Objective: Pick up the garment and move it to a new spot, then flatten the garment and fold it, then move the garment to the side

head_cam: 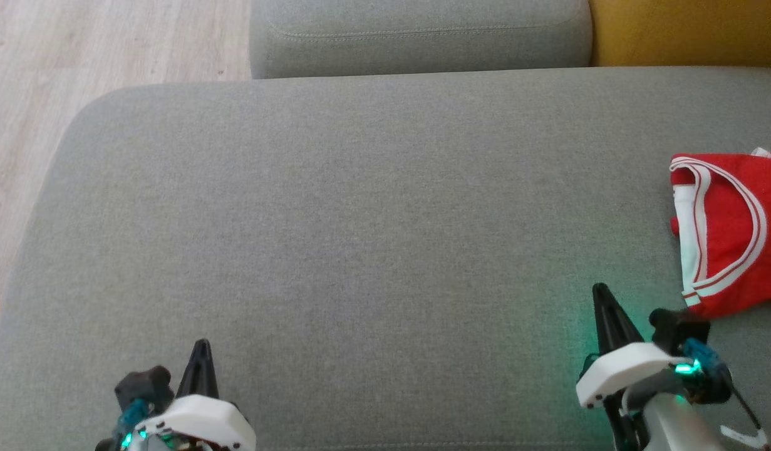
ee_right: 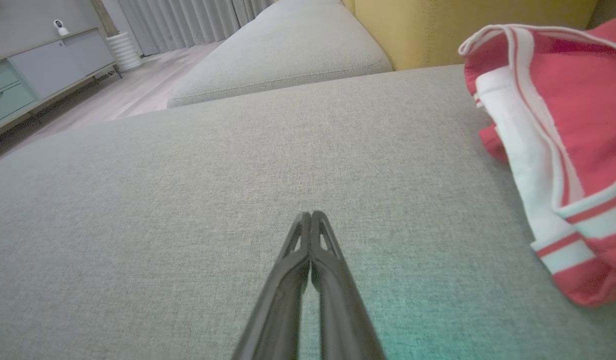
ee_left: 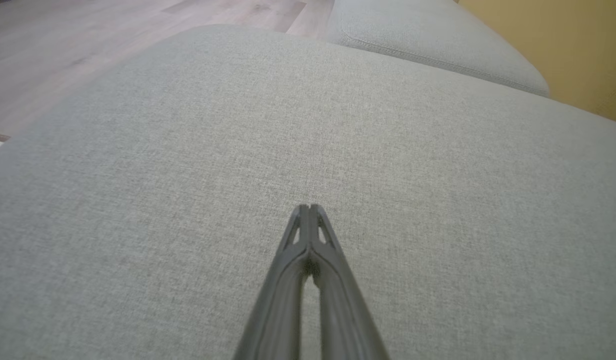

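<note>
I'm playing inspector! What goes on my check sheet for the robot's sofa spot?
Surface: grey cushion, bare in the middle.
Job's things: red garment with white trim, bunched on the cushion's right side.
Clutter: nothing seen.
Grippers: left tool shut, holding nothing; right tool shut, holding nothing, near the garment but apart from it.
Cables: thin dark cable at the right wrist.
Surroundings: wood floor, second cushion, yellow back, cabinet, curtain.

A red garment with white-striped trim lies bunched and folded over at the right end of the grey cushion.
</note>
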